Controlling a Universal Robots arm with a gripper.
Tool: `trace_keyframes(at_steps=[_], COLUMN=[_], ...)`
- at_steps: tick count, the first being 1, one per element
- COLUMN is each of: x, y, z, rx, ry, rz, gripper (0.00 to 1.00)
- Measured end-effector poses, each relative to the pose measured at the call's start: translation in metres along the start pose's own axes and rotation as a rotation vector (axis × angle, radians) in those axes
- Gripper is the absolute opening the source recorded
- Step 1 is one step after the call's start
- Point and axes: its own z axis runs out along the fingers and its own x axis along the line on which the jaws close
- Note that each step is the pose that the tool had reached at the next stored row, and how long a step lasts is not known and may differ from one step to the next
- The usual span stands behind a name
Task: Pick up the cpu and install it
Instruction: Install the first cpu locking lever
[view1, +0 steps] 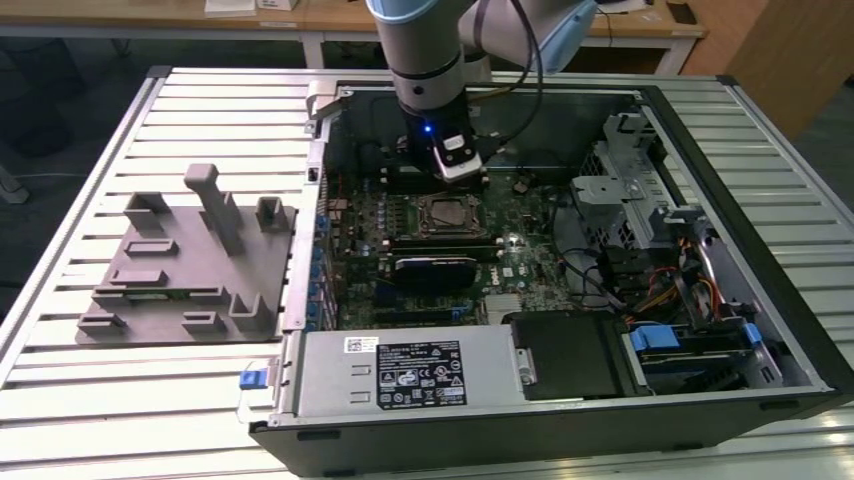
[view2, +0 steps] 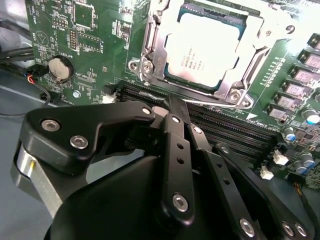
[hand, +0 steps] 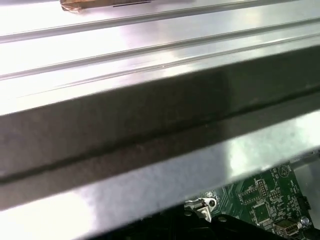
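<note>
**CPU seated in socket; gripper empty above the memory slots**

- CPU (view2: 202, 46): silver-topped square chip lying flat inside the socket frame (view2: 150, 47) on the motherboard (view2: 90, 30). It sits level and square to the frame's opening, which suggests it has already been dropped into place, not merely rested on top. In the exterior view the socket (view1: 445, 213) lies near the middle of the board, just below the arm's wrist.
- Gripper (view2: 172, 107): black linkage fingers drawn together with nothing between them, tips hanging over the long dark memory slots (view2: 225, 125) just beside the socket. It touches no part of the chip. In the exterior view the gripper (view1: 458, 168) is tilted slightly inside the open computer case (view1: 747, 230).
- Coin cell battery (view2: 59, 68): round, silver, on the board well apart from the socket.
- Grey holder block (view1: 187, 260): upright posts, standing on the slatted table (view1: 80, 400) outside the case, toward the exterior view's left; no chip is visible on it.
- Case wall (hand: 150, 120): dark metal band close before the first wrist view, with green board beyond.
</note>
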Motion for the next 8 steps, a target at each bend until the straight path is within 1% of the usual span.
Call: trace_keyframes(at_steps=[8], x=[0.0013], y=[-0.0008], z=[0.0043], rx=[0.0005], ry=[-0.0004], rz=[0.002], gripper=[0.11])
